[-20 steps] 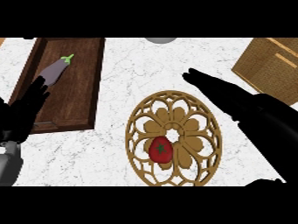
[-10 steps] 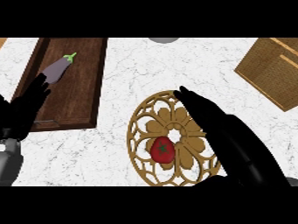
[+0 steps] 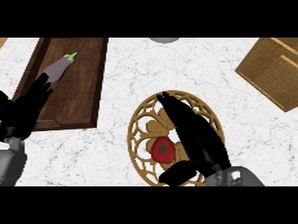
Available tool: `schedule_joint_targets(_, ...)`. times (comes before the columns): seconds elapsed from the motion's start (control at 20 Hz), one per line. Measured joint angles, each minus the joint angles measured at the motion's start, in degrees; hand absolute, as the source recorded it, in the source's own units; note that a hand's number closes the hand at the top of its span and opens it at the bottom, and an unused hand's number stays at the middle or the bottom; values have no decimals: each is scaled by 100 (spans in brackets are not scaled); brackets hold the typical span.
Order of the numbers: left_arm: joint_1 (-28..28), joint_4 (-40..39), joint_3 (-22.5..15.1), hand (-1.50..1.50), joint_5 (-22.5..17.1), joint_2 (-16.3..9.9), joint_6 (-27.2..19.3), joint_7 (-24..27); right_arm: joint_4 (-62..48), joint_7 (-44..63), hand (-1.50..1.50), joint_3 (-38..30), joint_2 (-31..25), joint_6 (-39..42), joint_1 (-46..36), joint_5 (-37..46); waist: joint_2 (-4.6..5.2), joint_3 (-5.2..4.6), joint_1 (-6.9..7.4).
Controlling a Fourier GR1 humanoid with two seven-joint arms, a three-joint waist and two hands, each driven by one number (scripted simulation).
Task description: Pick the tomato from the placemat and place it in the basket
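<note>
A: Where is the tomato (image 3: 162, 149) at this moment?

B: It lies on the round golden placemat (image 3: 143, 127), in the lower part of it, a little left of the middle. The placemat is an openwork disc with a flower pattern, and it lies on the white marble desk (image 3: 177, 70).

A: And the right hand (image 3: 193, 135)?

B: It is above the placemat, with the fingers straight and pointing to the upper left. It covers the right part of the pattern. The thumb (image 3: 177, 173) is spread out below the tomato. The tomato is just beside the palm, on its left side, but the fingers are not curled round it. So the hand is open and it holds nothing.

A: Does it touch the tomato?

B: I cannot tell. From this view the red edge meets the black of the hand, but I do not see if they are really in contact.

A: What about the basket (image 3: 281, 70)?

B: The woven basket stands at the upper right of the desk, well apart from the placemat, and it is cut by the edge of the view.

A: And the left hand (image 3: 21, 111)?

B: It is at the left edge, open, fingers up, resting over the lower corner of a dark wooden tray (image 3: 86, 83). An eggplant (image 3: 58, 68) lies in the tray, above the fingertips. A grey round thing (image 3: 164, 40) shows at the top edge; I cannot say what it is.
</note>
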State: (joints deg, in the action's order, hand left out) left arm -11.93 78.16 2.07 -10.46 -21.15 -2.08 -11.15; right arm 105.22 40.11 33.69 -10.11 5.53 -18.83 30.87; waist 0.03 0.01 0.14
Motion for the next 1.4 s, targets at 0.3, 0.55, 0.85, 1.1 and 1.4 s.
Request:
schedule_joint_targets(0.3, 59, 42, 32, 0, 169, 183, -1, 32, -521, -205, -150, 27, 205, 190, 209, 308, -2, -1, -4)
schedule_joint_targets(0.55, 41, 67, 219, 0, 226, 201, 127, -60, -716, -567, -150, -259, 314, 458, 273, 431, -4, 0, -7)
schedule_joint_targets(0.85, 126, 199, 322, 0, 350, 317, 214, -80, -572, -961, -150, -489, 347, 719, 619, 462, -5, 0, -13)
schedule_joint_targets(1.1, -80, 185, 434, 0, 401, 337, 280, -264, -433, -1243, -150, -527, 435, 899, 832, 487, -6, -1, -18)
schedule_joint_targets(1.4, -29, 73, 504, 0, 514, 426, 379, -112, -358, -1294, -150, -421, 539, 1005, 1009, 818, -6, -1, -17)
